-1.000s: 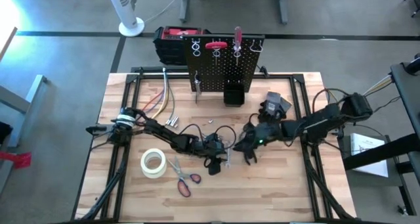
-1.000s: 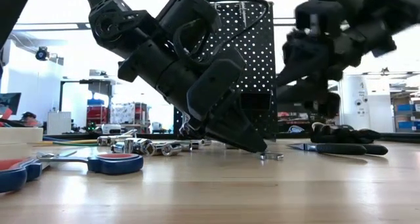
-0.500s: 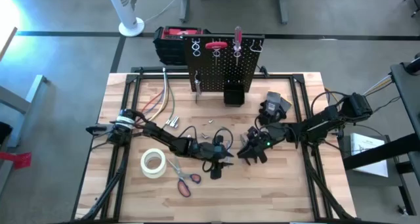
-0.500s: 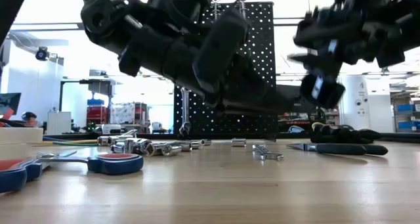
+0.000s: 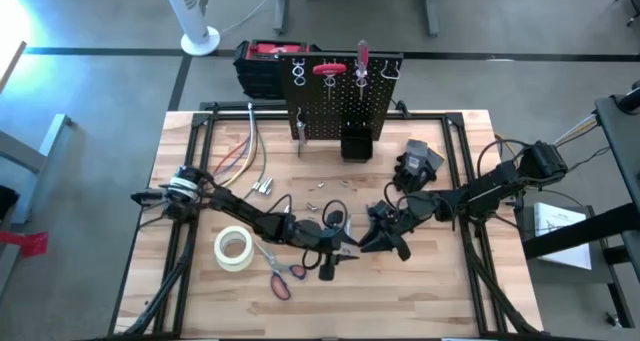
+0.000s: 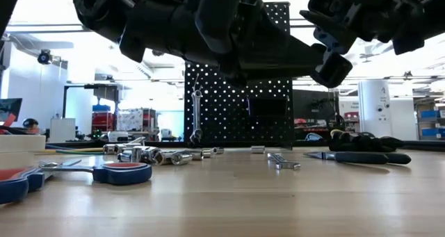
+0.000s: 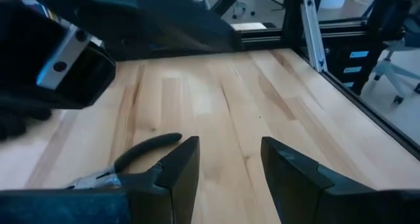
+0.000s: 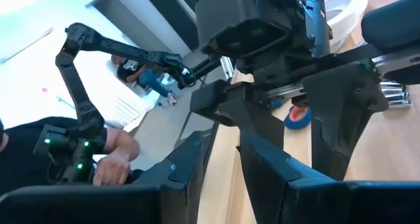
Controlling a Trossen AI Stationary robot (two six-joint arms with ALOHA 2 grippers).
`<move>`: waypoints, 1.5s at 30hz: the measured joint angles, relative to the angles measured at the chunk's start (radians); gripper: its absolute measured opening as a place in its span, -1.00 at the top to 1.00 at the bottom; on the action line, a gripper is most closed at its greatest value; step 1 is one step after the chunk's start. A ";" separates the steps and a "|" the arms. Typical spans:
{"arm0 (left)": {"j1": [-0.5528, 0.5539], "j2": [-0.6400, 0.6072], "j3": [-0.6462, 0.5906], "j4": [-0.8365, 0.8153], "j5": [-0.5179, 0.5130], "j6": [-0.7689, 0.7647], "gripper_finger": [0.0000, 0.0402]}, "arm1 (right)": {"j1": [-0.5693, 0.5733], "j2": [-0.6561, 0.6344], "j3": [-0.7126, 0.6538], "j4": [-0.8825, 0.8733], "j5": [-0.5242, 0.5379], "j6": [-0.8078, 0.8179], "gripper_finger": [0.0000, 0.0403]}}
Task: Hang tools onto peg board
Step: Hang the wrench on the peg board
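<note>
Tape, a white roll, lies beside red-handled steel scissors, whose long axis runs diagonally, blades toward the upright black perforated peg board at the far edge. Just right of them, the left gripper hovers with fingers apart and empty, near black-handled pliers. Facing it, the right gripper shows a narrow, empty gap.

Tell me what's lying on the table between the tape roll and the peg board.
In the high view, a cluster of silver sockets lies between the tape roll and the peg board, with the left arm's dark links crossing nearer the tape.
</note>
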 joint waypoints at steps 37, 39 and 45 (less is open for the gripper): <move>0.050 0.031 -0.126 -0.165 -0.120 -0.261 0.23 | -0.091 0.197 0.212 -0.660 0.306 0.404 0.27; 0.057 0.033 -0.119 -0.166 -0.119 -0.264 0.23 | -0.095 0.244 0.254 -0.706 0.282 0.404 0.27; 0.060 0.052 -0.093 -0.164 -0.121 -0.260 0.23 | -0.098 0.350 0.349 -0.806 0.247 0.409 0.27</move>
